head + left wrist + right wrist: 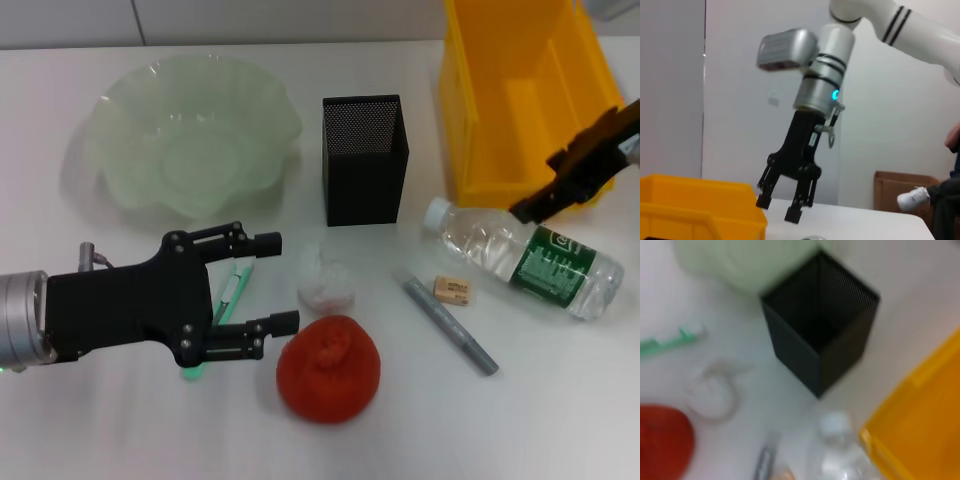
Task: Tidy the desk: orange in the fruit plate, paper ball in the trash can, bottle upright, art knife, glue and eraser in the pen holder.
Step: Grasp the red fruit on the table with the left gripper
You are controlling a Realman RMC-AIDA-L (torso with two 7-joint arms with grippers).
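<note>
Head view: orange (328, 369) nearest, on the counter (120, 430), front centre. Left gripper (285, 281) just left of it, well above the counter, fingers (268, 242) spread wide, holding nothing. Green art knife (230, 296) lies under the fingers, not touching them. Paper ball (325, 277) just behind the orange, near the upper fingertip. Grey glue pen (449, 326) right of the orange, lying flat; eraser (452, 290) just beside it. Bottle (525, 257) on its side, cap toward the pen holder (364, 160). Pen holder upright at centre. Green fruit plate (190, 135) far left. Yellow trash can (525, 95) far right. Right gripper (545, 205) above the bottle by the bin's front wall; left wrist view shows its fingers (794, 212) apart, nothing between.
</note>
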